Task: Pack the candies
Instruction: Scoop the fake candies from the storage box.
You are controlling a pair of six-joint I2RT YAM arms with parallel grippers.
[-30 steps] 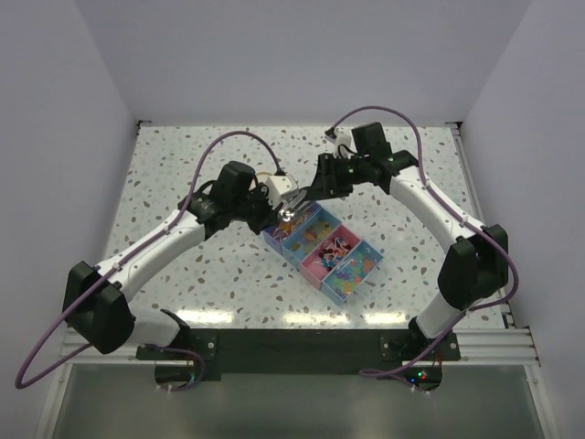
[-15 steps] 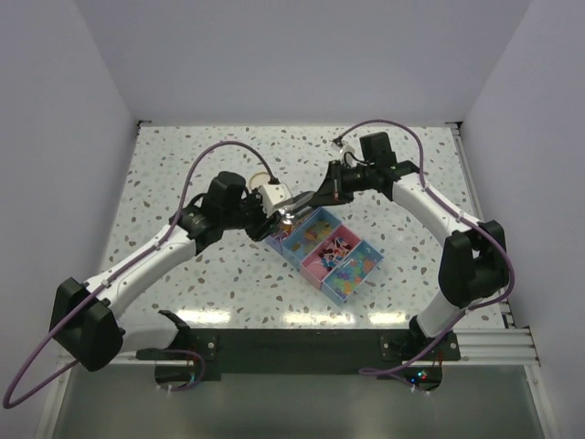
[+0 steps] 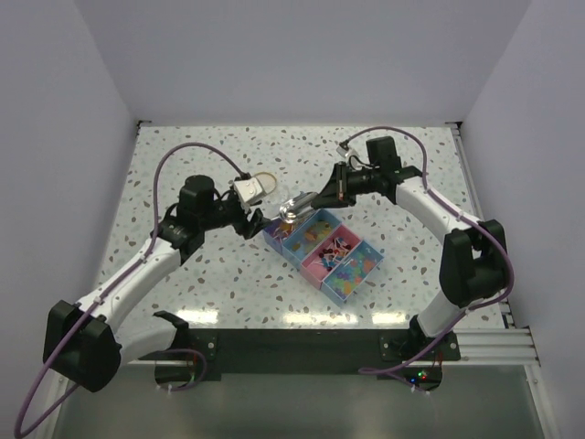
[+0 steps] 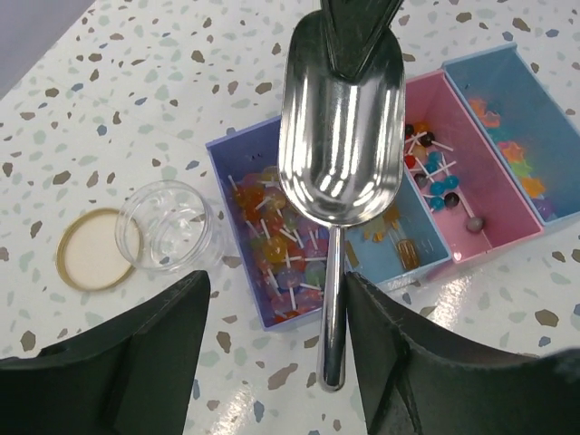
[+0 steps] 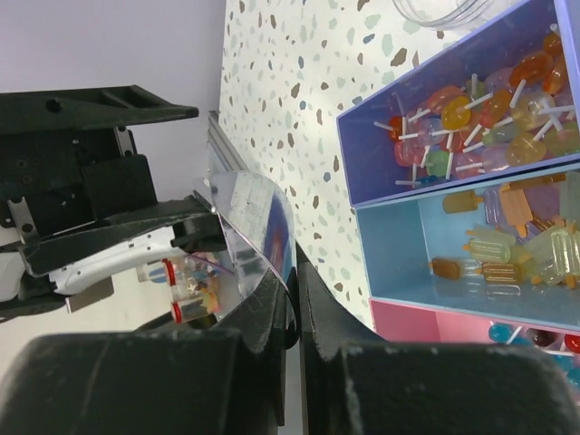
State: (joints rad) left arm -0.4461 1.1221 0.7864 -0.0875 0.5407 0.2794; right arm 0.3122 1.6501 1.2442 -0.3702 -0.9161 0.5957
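Beneath scoop [image 4: 340, 136] in right hand [image 5: 296, 304], candies [image 4: 276, 240] boxed

Speckled table [image 4: 136, 72] – clear round jar [image 4: 168, 227] standing open, tan lid [image 4: 91, 249] flat just beside it, both near a divided box [image 4: 544, 127]. Shiny metal scoop [image 4: 340, 136] above its purple and blue compartments.

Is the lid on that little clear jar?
No, the clear jar stands open, and its tan lid lies flat beside it.
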